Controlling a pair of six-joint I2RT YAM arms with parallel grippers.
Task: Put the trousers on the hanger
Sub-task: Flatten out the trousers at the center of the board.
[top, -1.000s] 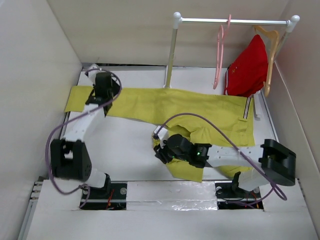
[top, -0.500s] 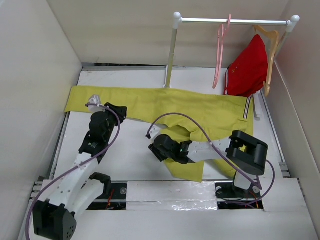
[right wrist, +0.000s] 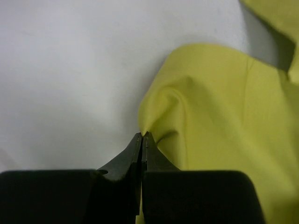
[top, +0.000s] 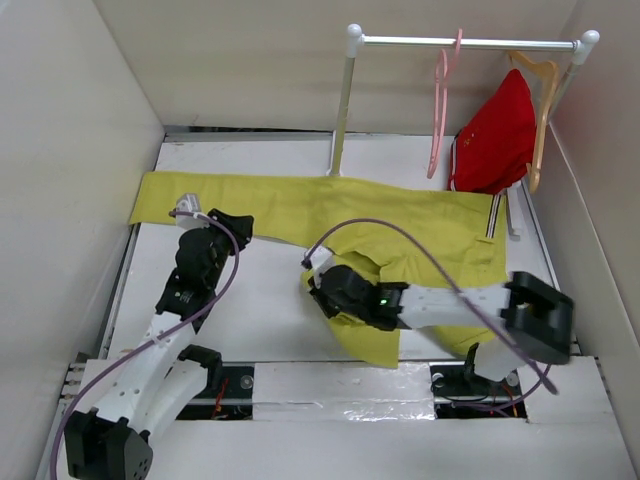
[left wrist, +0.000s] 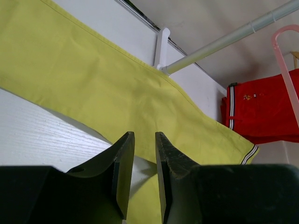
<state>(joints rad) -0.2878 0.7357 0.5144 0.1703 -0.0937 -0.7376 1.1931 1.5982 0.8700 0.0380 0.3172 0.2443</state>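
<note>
R gripper has snapped shut, pinching trousers fold, mid frame. L gripper, mid left, fingers slightly apart, empty.

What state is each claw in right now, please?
Left claw: slightly open, holding nothing.
Right claw: closed, pinching a fold of the trousers.

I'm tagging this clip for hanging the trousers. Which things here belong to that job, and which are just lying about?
Job in hand: yellow trousers; pink hanger; right pincer, shut on a fold of the cloth.
Lying about: red garment; wooden hanger that carries it.
</note>
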